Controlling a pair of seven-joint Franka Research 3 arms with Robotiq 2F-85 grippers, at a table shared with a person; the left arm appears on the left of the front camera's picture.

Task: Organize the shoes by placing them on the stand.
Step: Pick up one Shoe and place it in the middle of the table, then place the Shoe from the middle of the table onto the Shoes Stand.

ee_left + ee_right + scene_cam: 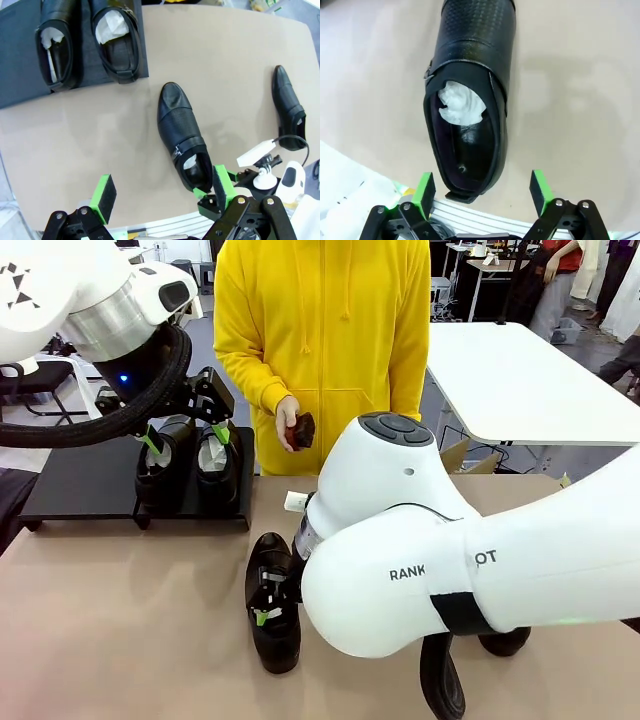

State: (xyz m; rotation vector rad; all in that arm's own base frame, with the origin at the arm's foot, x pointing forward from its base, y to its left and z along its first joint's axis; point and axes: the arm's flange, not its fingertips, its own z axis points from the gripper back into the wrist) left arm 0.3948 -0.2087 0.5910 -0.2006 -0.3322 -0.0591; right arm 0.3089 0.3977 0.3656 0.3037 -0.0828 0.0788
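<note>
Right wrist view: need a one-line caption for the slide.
Open right gripper hovers over the heel of a black shoe stuffed with white paper, lying on the beige table.

The shoe is glossy black with a dotted band, its paper white. Black stand, beige tabletop.

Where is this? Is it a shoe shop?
Likely a robot lab, not a shop. A white left arm and right arm work at a beige table, another white table stands behind the person, and just four black shoes are out.
</note>
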